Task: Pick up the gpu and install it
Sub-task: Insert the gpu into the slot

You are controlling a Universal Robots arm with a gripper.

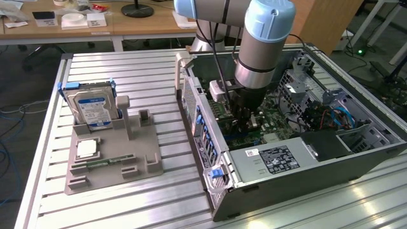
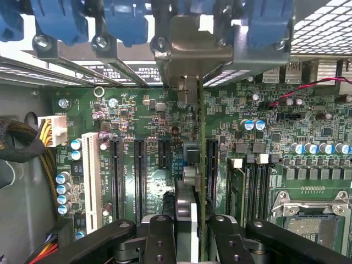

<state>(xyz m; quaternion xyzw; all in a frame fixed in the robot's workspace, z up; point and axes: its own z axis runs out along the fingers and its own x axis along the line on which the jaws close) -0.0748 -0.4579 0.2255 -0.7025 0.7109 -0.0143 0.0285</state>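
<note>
The gpu (image 2: 202,137) appears edge-on in the wrist view as a thin greenish card standing upright over the green motherboard (image 2: 143,110), among the black expansion slots. Its silver bracket (image 2: 190,52) reaches the case's rear slot openings under the blue latches. My gripper (image 2: 193,234) is shut on the card, one black finger on each face. Whether the card sits fully in a slot I cannot tell. In the exterior view my gripper (image 1: 249,119) is lowered deep inside the open computer case (image 1: 210,157), over the motherboard.
A grey fixture (image 1: 143,157) at the exterior view's left holds a silver hard drive with a blue label (image 1: 92,107), a square chip (image 1: 87,148) and a narrow memory stick (image 1: 105,162). Inside the case are a power supply (image 1: 273,160), drive cage (image 1: 356,138), white slot (image 2: 91,176) and processor socket (image 2: 311,220).
</note>
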